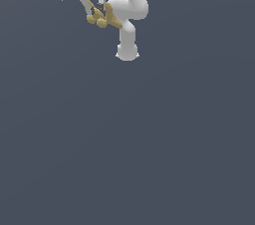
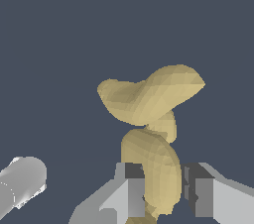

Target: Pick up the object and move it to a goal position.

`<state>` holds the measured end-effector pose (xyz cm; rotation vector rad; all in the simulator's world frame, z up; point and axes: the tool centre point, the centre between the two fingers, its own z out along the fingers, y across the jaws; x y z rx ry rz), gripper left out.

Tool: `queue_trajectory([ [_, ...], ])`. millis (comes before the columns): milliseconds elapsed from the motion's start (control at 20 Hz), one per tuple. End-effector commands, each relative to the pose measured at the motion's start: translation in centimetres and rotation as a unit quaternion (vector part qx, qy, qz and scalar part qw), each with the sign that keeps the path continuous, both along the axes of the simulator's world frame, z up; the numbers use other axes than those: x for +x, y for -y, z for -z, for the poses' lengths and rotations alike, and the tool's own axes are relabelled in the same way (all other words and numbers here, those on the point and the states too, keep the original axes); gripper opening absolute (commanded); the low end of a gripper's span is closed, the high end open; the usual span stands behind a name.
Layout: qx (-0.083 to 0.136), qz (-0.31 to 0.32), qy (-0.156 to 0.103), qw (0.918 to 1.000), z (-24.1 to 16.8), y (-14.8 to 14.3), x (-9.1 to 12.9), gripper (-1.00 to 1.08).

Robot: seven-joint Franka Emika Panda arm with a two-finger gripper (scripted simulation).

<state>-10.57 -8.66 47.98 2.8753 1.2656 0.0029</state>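
The gripper (image 1: pixel 98 10) was clamped on the object (image 1: pixel 103 17). In the wrist view the two fingers (image 2: pixel 130 188) pressed against either side of the object's (image 2: pixel 151 134) lower lobe, one pad on each flank, with the gripper (image 2: pixel 163 191) centred on that lobe.

The object was tan-yellow and knobbly, made of several rounded lobes. In the wrist view a long lobe ran down between the fingers, a narrow neck sat above it, and a wider curved lobe spread across the far end, past the fingertips.

In the exterior view the object sat near the top edge, a little toward the exterior view's left, held just below the white hand body. Its lobes stuck out on both sides of the fingers, so the fingertips were only partly visible there. The arm (image 1: pixel 128 30) extended down and to the exterior view's right of the object, ending in a rounded white link.

The ground (image 1: pixel 149 144) was a plain dark blue-grey surface in both views. Whether the object touched it could not be told from either view.

A grey-white cylindrical arm part (image 2: pixel 22 181) showed at the edge of the wrist view, apart from the object.
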Motion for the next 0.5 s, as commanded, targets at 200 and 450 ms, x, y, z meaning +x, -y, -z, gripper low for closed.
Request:
queue_trajectory([
  [200,0.000,0.000,-0.001,1.0000,-1.75,0.49,-0.68,-1.00],
  [450,0.000,0.000,-0.001,1.0000,-1.68,0.49,-0.55,-1.00],
])
